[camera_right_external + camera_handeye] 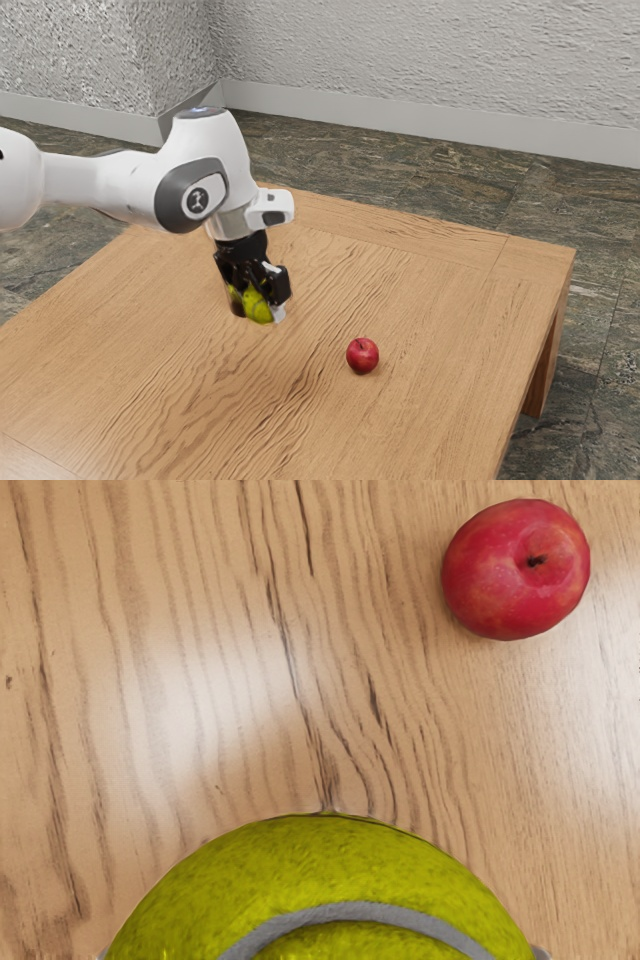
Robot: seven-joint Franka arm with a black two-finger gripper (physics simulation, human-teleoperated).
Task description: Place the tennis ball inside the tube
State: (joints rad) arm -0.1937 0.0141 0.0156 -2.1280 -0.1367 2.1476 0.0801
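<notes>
soft pale glare on the wood

Table: looks wooden, grained, smooth, softly glossy
Tennis ball: looks felted, matt
Apple: looks smooth, faintly glossy
Wall, exterior view's top: looks rough, matt
Arm, exterior view's upper left: looks smooth

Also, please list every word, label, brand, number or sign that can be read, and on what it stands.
No words or numbers can be read.
White sign on the dark grey joint cover of the white arm: too small to read.
Yellow-green tennis ball, red fruit: no text.
</notes>
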